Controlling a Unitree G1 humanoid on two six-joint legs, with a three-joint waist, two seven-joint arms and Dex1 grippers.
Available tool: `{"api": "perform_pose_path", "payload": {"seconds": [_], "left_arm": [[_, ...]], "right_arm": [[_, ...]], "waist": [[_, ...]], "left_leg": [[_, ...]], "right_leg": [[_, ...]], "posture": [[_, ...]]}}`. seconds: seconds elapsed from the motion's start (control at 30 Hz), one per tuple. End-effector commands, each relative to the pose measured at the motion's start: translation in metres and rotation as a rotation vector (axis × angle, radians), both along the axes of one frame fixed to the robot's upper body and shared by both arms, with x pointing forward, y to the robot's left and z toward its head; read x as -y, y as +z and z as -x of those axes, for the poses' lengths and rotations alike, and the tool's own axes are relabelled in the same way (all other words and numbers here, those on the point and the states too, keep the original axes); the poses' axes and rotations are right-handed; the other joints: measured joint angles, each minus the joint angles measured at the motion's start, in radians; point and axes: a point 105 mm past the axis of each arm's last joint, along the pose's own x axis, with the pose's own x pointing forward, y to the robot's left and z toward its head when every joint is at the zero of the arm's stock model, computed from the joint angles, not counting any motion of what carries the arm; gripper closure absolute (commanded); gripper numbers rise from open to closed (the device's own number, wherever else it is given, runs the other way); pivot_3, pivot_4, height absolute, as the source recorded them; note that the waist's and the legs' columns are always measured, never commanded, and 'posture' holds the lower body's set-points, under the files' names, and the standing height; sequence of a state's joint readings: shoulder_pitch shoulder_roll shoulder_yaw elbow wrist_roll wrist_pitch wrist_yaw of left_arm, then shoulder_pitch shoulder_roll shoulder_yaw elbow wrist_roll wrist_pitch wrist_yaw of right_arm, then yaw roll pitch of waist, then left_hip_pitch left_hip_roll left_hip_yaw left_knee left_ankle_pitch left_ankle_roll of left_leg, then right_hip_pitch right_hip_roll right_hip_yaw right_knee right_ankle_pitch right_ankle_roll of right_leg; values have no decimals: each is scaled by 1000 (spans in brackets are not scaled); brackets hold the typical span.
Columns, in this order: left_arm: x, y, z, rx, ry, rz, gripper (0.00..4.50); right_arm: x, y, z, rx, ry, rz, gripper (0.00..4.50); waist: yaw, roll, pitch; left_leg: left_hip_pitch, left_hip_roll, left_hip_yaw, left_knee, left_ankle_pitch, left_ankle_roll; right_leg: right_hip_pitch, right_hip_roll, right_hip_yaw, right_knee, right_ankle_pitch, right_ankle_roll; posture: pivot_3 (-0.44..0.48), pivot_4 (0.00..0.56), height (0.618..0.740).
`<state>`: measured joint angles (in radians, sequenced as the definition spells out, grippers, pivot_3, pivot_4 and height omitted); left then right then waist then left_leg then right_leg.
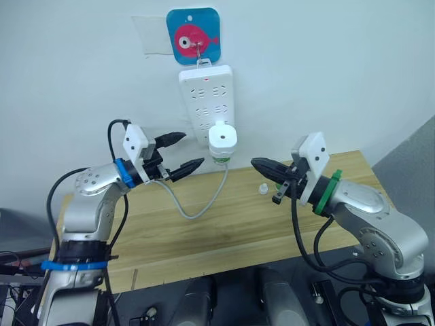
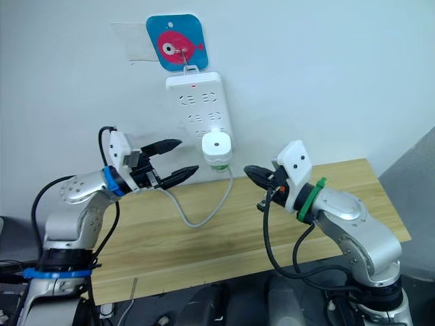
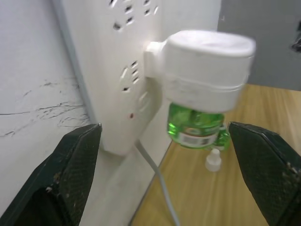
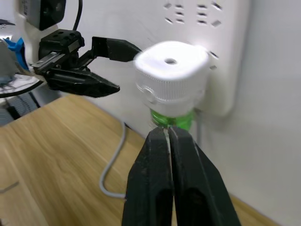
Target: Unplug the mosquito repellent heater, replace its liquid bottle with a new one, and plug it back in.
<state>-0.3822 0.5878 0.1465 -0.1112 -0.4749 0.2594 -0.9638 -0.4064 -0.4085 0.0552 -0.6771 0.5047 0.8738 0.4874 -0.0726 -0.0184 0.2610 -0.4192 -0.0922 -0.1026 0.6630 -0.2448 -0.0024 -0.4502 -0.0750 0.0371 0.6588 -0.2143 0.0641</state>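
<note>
No legible text anywhere. Green liquid bottle (image 3: 197, 126) under the mosquito repellent heater (image 3: 207, 66) carries a white label strip with a barcode and small print, too blurred to read. Blue wall hanger (image 1: 193, 37) above the power strip (image 1: 204, 98) shows a pink fish picture, no lettering. Power strip face: socket slots and a small red dot, no readable markings.
</note>
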Motion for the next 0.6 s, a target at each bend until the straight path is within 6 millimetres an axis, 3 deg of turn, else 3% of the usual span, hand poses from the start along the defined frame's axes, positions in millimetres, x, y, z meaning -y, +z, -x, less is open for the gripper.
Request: {"api": "perform_pose_path", "payload": {"seconds": [0.03, 0.27, 0.6], "left_arm": [[16, 18, 25, 59, -60, 26, 0], [35, 15, 53, 59, -122, 36, 0], [30, 14, 54, 58, -65, 52, 0]], "right_arm": [[-10, 7, 4, 56, 42, -16, 4492], [-16, 0, -2, 64, 40, 12, 4492], [-25, 1, -17, 91, -8, 7, 4492]], "waist": [[7, 0, 0], [23, 0, 0], [34, 0, 0]], "left_leg": [[0, 0, 0, 0, 0, 0], [1, 0, 0, 0, 0, 0], [2, 0, 0, 0, 0, 0]], "right_leg": [[0, 0, 0, 0, 0, 0], [1, 0, 0, 1, 0, 0], [1, 0, 0, 0, 0, 0]], "posture": [[-45, 232, 740], [-28, 233, 740], [-14, 231, 740]]}}
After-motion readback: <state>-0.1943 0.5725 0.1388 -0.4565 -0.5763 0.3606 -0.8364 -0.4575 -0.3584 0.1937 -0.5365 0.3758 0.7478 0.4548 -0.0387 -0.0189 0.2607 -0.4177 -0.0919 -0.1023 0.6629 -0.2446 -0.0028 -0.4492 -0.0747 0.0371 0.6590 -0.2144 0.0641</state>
